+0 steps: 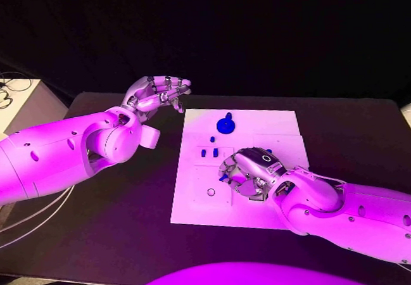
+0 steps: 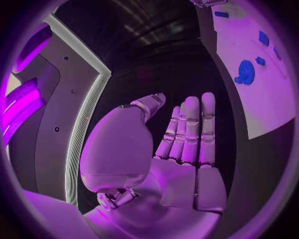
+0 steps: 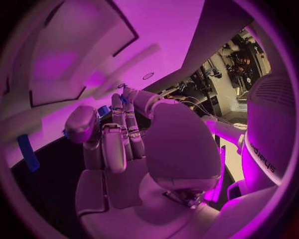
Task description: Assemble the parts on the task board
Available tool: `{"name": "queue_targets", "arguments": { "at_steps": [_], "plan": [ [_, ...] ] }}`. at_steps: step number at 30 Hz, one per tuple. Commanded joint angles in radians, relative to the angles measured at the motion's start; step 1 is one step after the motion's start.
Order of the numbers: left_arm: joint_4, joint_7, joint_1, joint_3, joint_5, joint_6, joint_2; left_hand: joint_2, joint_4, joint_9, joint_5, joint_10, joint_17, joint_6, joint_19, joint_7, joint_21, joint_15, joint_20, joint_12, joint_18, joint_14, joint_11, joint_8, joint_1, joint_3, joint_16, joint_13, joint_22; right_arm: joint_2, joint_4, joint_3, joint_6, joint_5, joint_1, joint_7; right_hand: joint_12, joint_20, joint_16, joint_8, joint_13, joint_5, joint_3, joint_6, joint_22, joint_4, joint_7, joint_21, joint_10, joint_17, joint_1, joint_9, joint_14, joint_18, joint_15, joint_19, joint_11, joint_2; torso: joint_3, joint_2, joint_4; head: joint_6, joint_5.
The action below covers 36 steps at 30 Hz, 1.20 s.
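Note:
The white task board [image 1: 260, 124] lies mid-table. A round blue part [image 1: 225, 125] sits near its far edge, and two small blue parts [image 1: 210, 153] stand side by side below it. My right hand [image 1: 248, 172] hovers low over the board's middle with its fingers curled in, pinching a small blue part [image 1: 223, 177]; that blue part [image 3: 102, 110] peeks out between thumb and fingers. My left hand [image 1: 157, 92] floats off the board's far left corner, fingers straight and holding nothing. From the left wrist, the left hand [image 2: 187, 144] faces the board [image 2: 268, 104] and the round part [image 2: 244, 72].
A round hole [image 1: 211, 192] marks the board's near left area. A white box [image 1: 21, 103] with cables stands beyond the table's left side. Black tabletop [image 1: 126, 209] surrounds the board.

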Motion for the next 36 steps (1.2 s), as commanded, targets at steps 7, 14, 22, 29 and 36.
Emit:
{"name": "queue_targets", "arguments": {
  "at_steps": [7, 14, 22, 29, 36],
  "plan": [
    [-0.001, 0.003, 0.0, 0.001, 0.005, 0.008, 0.001, 0.002, -0.002, 0.001, -0.004, -0.007, -0.001, -0.007, 0.008, 0.004, -0.006, 0.0, 0.002, 0.005, 0.015, -0.005, 0.003, 0.006, 0.006, -0.005, -0.004, 0.001, -0.001, -0.006, 0.017, -0.001, -0.063, -0.041, -0.003, -0.034, 0.004, -0.002, 0.008, 0.004, 0.006, 0.005, 0.003, 0.001, 0.005, -0.008, 0.006, 0.008, 0.043, 0.058, 0.017, 0.002, 0.067, -0.015, -0.003, 0.0, -0.033, 0.027, 0.0, 0.0, 0.0005, 0.004, -0.001],
    [-0.002, 0.002, 0.0, 0.001, 0.006, 0.008, 0.001, 0.002, -0.002, 0.001, -0.004, -0.007, -0.001, -0.007, 0.008, 0.004, -0.006, 0.0, 0.002, 0.005, 0.015, -0.005, 0.003, 0.006, 0.006, -0.005, -0.004, 0.001, -0.001, -0.02, 0.045, 0.0, -0.059, -0.065, -0.003, -0.064, 0.004, -0.002, 0.008, 0.004, 0.006, 0.005, 0.003, 0.001, 0.005, -0.008, 0.006, 0.008, 0.043, 0.058, 0.017, 0.002, 0.067, -0.015, -0.003, 0.0, -0.033, 0.027, -0.0006, -0.001, -0.0002, 0.004, 0.001],
    [-0.003, 0.002, 0.0, 0.001, 0.006, 0.008, 0.0, 0.002, -0.002, 0.001, -0.004, -0.007, -0.001, -0.007, 0.008, 0.004, -0.006, 0.0, 0.002, 0.005, 0.015, -0.005, 0.003, 0.006, 0.006, -0.005, -0.004, 0.001, -0.001, -0.031, 0.067, 0.001, -0.012, -0.077, -0.002, -0.085, 0.004, -0.002, 0.009, 0.004, 0.007, 0.006, 0.003, 0.001, 0.009, -0.009, 0.006, 0.012, 0.043, 0.059, 0.017, 0.003, 0.067, -0.016, -0.003, 0.002, -0.033, 0.027, -0.001, 0.0, 0.0003, 0.003, 0.002],
    [-0.003, 0.001, 0.0, 0.001, 0.006, 0.007, -0.002, 0.002, -0.002, 0.001, -0.004, -0.007, -0.001, -0.007, 0.008, 0.004, -0.006, 0.0, 0.002, 0.005, 0.015, -0.005, 0.003, 0.006, 0.006, -0.005, -0.004, 0.001, -0.001, -0.034, 0.075, 0.002, 0.051, -0.084, -0.002, -0.103, 0.003, -0.001, 0.01, 0.004, 0.007, 0.006, 0.003, 0.001, 0.01, -0.009, 0.006, 0.012, 0.044, 0.06, 0.016, 0.003, 0.067, -0.016, -0.003, 0.002, -0.033, 0.027, -0.0005, 0.0, 0.0001, 0.001, 0.002],
    [-0.002, 0.001, 0.0, 0.001, 0.006, 0.008, -0.002, 0.002, -0.002, 0.001, -0.004, -0.007, -0.001, -0.007, 0.008, 0.004, -0.006, 0.0, 0.002, 0.005, 0.015, -0.005, 0.003, 0.006, 0.006, -0.005, -0.004, 0.001, -0.001, -0.031, 0.072, 0.002, 0.053, -0.098, -0.002, -0.132, 0.003, -0.001, 0.01, 0.004, 0.007, 0.006, 0.003, 0.001, 0.01, -0.009, 0.006, 0.012, 0.044, 0.06, 0.016, 0.003, 0.067, -0.016, -0.003, 0.002, -0.033, 0.027, -0.0002, 0.001, 0.0007, 0.0, 0.002]
  ]
}}
